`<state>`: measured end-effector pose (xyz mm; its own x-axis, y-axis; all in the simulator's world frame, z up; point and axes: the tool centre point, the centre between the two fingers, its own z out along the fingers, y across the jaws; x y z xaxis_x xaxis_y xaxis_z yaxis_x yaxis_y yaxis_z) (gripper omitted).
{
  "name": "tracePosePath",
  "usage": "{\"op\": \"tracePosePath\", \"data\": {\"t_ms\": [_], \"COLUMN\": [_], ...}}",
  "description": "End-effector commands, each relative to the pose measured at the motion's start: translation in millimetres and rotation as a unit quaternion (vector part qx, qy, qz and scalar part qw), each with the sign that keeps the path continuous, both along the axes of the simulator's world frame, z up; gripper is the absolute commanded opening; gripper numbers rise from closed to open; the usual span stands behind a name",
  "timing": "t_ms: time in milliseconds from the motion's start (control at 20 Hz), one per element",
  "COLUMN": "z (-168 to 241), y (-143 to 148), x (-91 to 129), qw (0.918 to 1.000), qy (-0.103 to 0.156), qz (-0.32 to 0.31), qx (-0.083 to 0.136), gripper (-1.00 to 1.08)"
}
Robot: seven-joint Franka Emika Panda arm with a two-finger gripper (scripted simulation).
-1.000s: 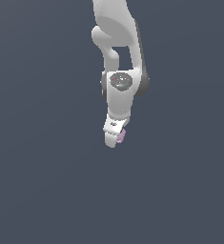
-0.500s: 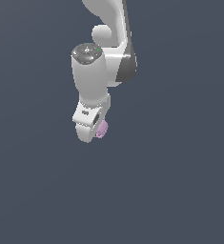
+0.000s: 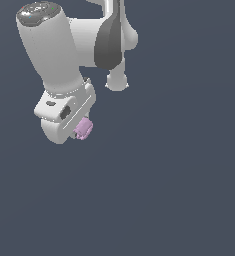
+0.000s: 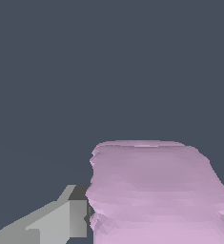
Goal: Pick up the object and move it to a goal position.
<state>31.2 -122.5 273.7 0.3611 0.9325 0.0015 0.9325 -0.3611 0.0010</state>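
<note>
The object is a small pale pink-lilac lumpy block [image 3: 83, 129]. It pokes out from under the white gripper [image 3: 75, 131] in the exterior view's upper left. The gripper is shut on the block and holds it up in the air, well above the dark grey ground. The fingers are mostly hidden behind the gripper body. In the wrist view the block [image 4: 156, 190] fills the near field, with a grey finger [image 4: 56, 219] pressed against one side of it; the other finger is almost hidden by the block.
The white and dark grey arm [image 3: 89, 40] fills the exterior view's upper left. A plain dark grey ground [image 3: 179, 190] lies all around, with no other objects in view.
The arm with the block in its gripper has swung toward the exterior camera and to the exterior view's left. It looks much larger now. The grip on the block is unchanged.
</note>
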Motion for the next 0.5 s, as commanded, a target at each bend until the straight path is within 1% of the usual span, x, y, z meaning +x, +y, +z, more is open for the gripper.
{"op": "tracePosePath", "data": {"t_ms": [0,200,450], "z": [11.2,22.9,29.7], "y": [-10.3,-21.5,-28.1], "x": [4.2,9.2,12.6], "qw": [1.0,1.0,1.0], "qy": [0.001,0.001,0.001], "qz": [0.001,0.0,0.0], "qx": [0.0,0.0,0.0], "gripper": [-1.0,-1.0,-1.0]}}
